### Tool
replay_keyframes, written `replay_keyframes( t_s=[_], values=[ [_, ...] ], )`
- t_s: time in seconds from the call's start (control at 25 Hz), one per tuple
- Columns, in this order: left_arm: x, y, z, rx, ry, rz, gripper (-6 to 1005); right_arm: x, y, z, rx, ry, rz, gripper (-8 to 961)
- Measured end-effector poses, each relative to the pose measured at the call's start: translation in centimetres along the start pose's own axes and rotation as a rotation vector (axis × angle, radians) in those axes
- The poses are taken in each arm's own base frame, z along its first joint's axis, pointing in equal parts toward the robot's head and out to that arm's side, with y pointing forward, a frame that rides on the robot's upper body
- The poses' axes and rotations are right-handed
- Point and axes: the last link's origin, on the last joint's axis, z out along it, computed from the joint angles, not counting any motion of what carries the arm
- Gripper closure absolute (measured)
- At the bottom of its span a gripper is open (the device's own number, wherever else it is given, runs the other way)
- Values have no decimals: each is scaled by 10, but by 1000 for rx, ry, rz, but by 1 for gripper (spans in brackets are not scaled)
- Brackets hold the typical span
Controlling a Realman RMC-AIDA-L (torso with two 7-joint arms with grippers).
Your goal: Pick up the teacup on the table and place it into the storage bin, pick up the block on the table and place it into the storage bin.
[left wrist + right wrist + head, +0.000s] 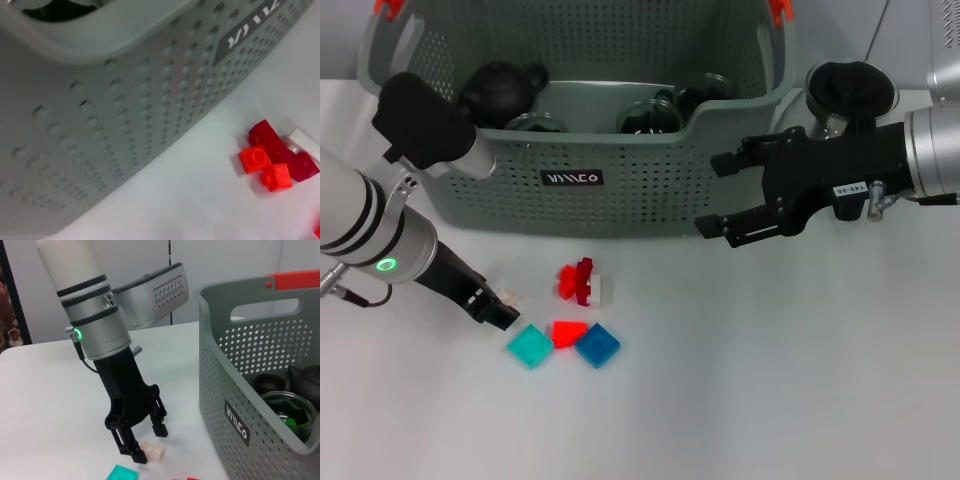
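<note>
Left end effector (pixel 508 310): fingers spread wide, low over the bench (pixel 770 400), astride a small beige block (pixel 152 452) at its tips. Centre that block between the fingers before you close, keeping clear of the teal tile (pixel 529 346) just beside. Red bricks (pixel 580 282), red tile (pixel 568 333) and blue tile (pixel 597 345) lie nearby. Bin (pixel 620 190) behind already holds teaware. Right end effector (pixel 720 195): open, empty, idle at the bin's front right.

On the front wall of the large grey-green perforated plastic storage bin (pixel 620 190) I see a small black label (pixel 572 178) with white lettering, too stylised to read. My right gripper (pixel 745 195) carries a small white sticker (pixel 848 189); its print is illegible.
</note>
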Motion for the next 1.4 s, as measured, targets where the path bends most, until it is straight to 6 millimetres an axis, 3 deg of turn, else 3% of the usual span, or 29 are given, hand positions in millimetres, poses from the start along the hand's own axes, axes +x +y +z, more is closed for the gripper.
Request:
replay_keyframes(
  t_s=[0.12,0.4,0.84,1.04,1.28,1.4],
  values=[
    [1,0,0,3,3,0,262,0,0,0,0,0,0,76],
    [1,2,2,3,-5,13,472,0,0,0,0,0,0,75],
    [4,2,6,2,-14,8,466,-1,-1,0,4,0,-2,75],
    [6,2,6,2,-12,9,508,-1,-1,0,4,-1,-3,75],
    [7,4,5,-9,-24,9,749,-2,-2,0,6,-1,-4,75],
    [7,5,4,-16,-31,11,782,-2,-2,0,6,-2,-5,75]
  ],
)
